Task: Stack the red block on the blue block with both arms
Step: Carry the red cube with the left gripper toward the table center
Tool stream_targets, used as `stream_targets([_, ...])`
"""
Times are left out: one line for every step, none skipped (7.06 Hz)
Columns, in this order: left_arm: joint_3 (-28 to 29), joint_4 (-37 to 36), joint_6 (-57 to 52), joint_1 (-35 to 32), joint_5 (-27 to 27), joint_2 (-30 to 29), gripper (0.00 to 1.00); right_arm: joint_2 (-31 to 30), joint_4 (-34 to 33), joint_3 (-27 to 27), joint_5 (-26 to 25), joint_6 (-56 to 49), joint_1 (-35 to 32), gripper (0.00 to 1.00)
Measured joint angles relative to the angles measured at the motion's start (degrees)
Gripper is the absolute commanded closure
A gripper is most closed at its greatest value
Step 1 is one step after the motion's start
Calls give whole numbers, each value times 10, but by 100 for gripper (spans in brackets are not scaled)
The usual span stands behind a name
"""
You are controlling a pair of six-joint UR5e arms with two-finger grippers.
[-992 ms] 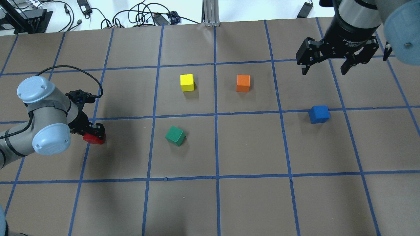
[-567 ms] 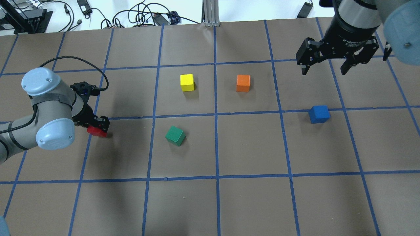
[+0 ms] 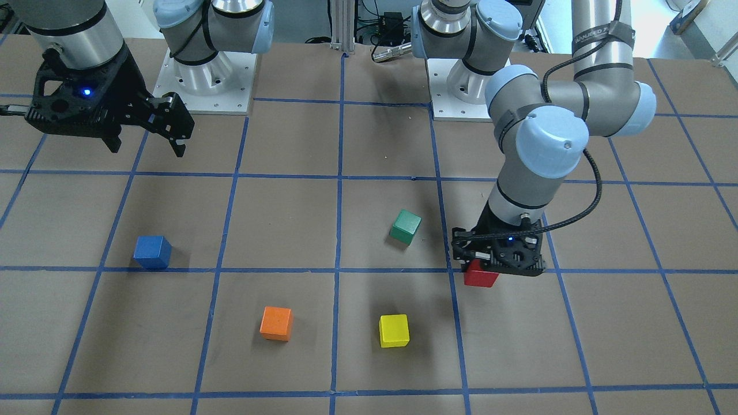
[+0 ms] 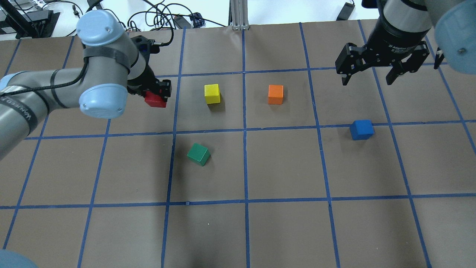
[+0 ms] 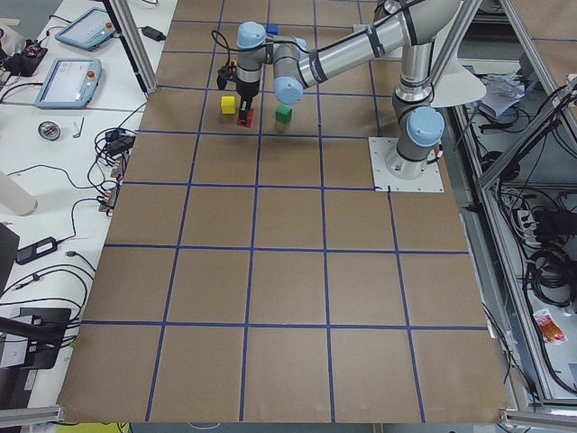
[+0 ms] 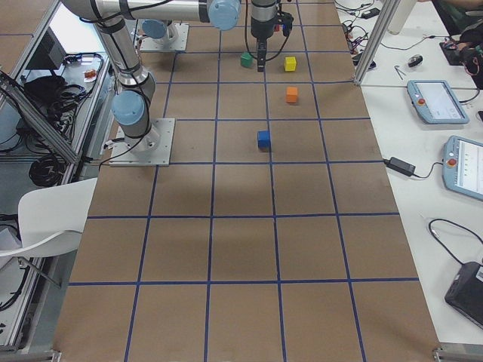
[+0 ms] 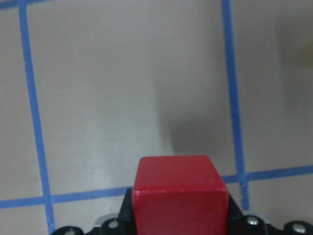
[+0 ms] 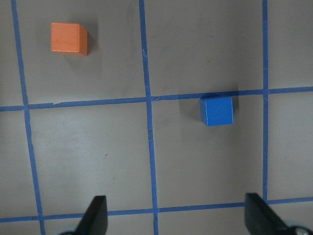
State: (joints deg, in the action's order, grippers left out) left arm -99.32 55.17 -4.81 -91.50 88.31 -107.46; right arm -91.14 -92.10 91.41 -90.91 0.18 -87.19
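Observation:
My left gripper (image 4: pixel 157 93) is shut on the red block (image 4: pixel 155 100) and holds it above the table, left of the yellow cube. The left wrist view shows the red block (image 7: pixel 180 196) between the jaws, over a blue tape crossing. In the front view the red block (image 3: pixel 481 275) hangs under the left gripper (image 3: pixel 497 260). The blue block (image 4: pixel 361 129) sits on the table at the right, next to a tape line. My right gripper (image 4: pixel 367 81) is open and empty, hovering high beyond the blue block (image 8: pixel 216 110).
A yellow cube (image 4: pixel 212 93) and an orange cube (image 4: pixel 275 94) stand in the far middle squares. A green cube (image 4: pixel 198 154) lies turned, nearer the robot, left of centre. Cables and devices lie past the table's far edge.
My left arm has lifted the red block and carried it away from the robot and to the right, close to the yellow cube. The right arm and the blue block have not moved.

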Motion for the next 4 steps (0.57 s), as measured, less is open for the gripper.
stream_targets([29,6,42,-41,-23,-29,95,0,0,0,0,0,0,0])
stream_targets([52,8,92,-87,-29,-54,95,0,0,0,0,0,0,0])
stream_targets([66,8,140,-127,-27,-75,95,0,0,0,0,0,0,0])
stream_targets([71,7,176,-154,-25,-95,90,0,0,0,0,0,0,0])
